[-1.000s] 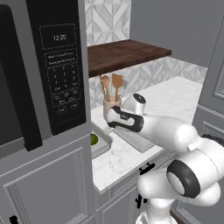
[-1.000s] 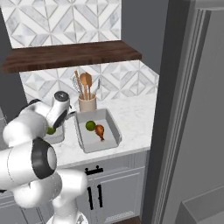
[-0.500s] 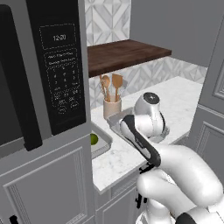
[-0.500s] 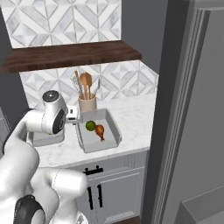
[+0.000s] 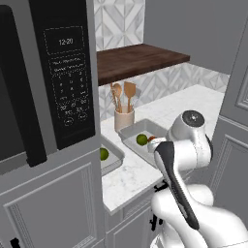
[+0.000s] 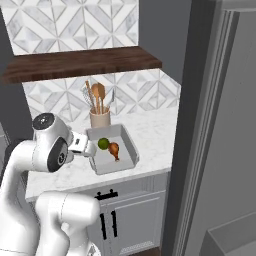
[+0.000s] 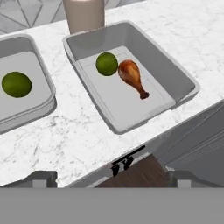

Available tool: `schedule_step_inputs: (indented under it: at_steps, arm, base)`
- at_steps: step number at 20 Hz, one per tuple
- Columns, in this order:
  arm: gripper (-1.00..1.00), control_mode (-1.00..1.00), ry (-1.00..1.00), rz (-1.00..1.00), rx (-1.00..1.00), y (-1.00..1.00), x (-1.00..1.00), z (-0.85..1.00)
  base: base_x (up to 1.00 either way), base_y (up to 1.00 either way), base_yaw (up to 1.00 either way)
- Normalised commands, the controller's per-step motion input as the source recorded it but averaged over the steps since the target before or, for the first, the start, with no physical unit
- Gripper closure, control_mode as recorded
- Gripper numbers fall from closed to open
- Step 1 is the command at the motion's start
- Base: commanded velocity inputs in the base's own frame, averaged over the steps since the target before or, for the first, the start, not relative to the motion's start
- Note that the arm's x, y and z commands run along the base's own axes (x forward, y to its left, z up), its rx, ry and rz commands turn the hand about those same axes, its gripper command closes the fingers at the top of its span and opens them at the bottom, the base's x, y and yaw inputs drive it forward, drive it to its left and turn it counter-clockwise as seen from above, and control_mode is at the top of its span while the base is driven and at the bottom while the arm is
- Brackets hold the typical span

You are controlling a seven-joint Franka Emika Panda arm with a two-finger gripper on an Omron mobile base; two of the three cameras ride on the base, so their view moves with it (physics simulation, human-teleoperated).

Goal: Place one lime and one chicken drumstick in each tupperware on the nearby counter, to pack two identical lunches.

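- Right tupperware (image 7: pixel 175 83): holds one lime (image 7: pixel 106 64) touching one chicken drumstick (image 7: pixel 132 76); judged complete.
- Left tupperware (image 7: pixel 46 85): holds a second lime (image 7: pixel 16 84), no drumstick seen; judged half packed.
- Gripper (image 7: pixel 109 180): fingers spread, empty, above the counter (image 7: pixel 78 140) edge.
- Remaining: fetch a second drumstick.

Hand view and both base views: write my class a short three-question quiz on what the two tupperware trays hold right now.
1. True or false: the tupperware beside the utensil holder holds a lime and a chicken drumstick.
2. What lies in the other tupperware?
3. Which item is missing there? A) lime B) drumstick C) spoon

Key: 1 true. 2 a single lime. 3 B.
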Motion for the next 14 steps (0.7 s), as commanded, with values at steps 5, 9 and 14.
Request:
schedule_step_inputs:
  at_steps: [5, 9, 14]
  arm:
    - [-1.00, -1.00, -0.12, 0.00, 0.00, -0.12, -1.00, 0.53]
    - [-1.00, -1.00, -0.08, 0.00, 0.00, -0.13, -1.00, 0.38]
    - [-1.00, 1.00, -0.02, 0.00, 0.00, 0.00, -0.59, 0.11]
  base:
    - [0.00, 0.00, 0.00]
    - [0.00, 0.00, 0.00]
    - [-0.40, -0.03, 0.00]
